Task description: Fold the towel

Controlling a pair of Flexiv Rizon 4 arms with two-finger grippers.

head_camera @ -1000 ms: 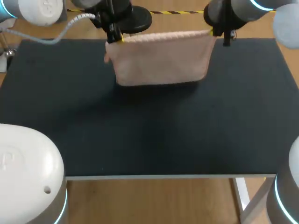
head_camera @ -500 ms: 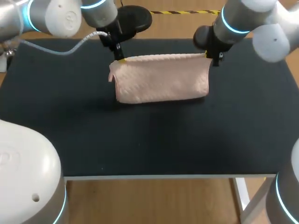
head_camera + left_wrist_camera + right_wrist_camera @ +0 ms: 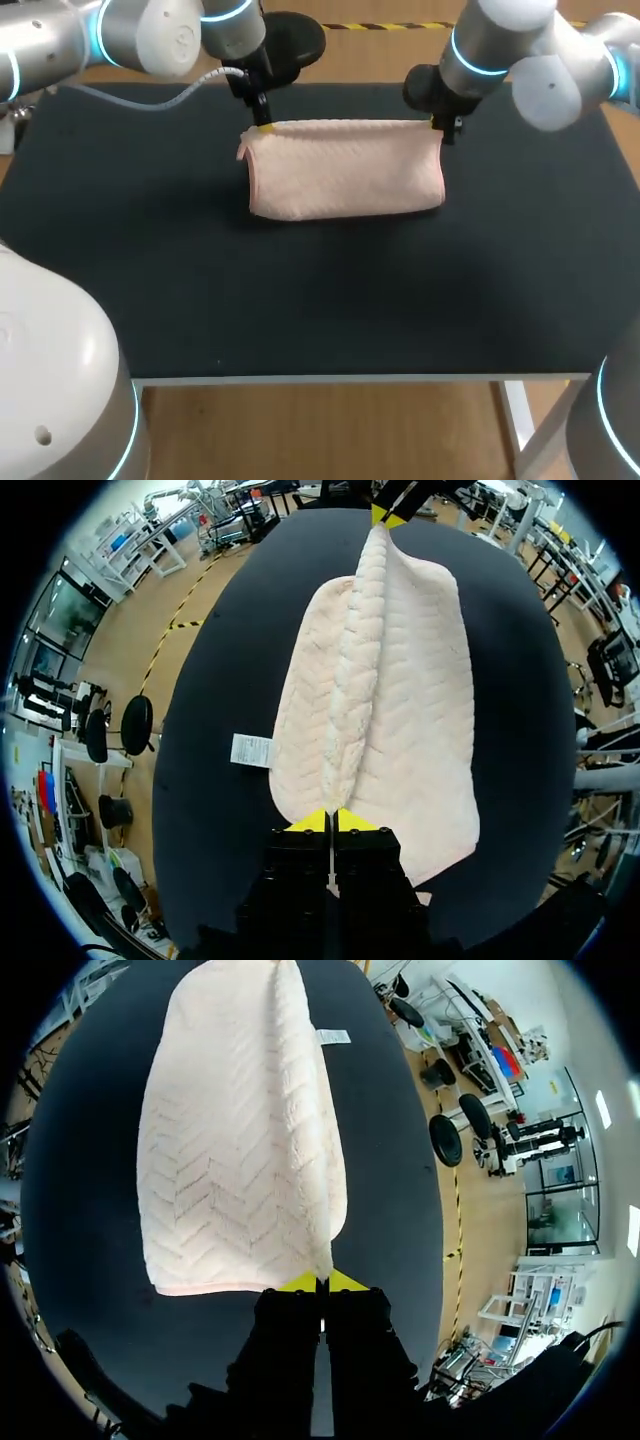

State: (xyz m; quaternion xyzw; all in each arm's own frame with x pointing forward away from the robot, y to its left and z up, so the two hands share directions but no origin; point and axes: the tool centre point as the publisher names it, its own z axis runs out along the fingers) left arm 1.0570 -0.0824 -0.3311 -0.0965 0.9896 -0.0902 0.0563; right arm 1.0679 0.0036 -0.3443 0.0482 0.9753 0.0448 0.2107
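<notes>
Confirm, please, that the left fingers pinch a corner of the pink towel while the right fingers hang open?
No: the right wrist view shows the right fingers shut on the other corner of the towel; the left fingers do pinch theirs.

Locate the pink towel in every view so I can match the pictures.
Head view: pink towel on the black table's far half, its far corners held by the left hand and right hand.
Left wrist view: pink towel stretches ahead from the left hand to the right hand.
Right wrist view: pink towel stretches ahead from the right hand.
Shared landmark: the towel's raised ridge running between both hands.
</notes>
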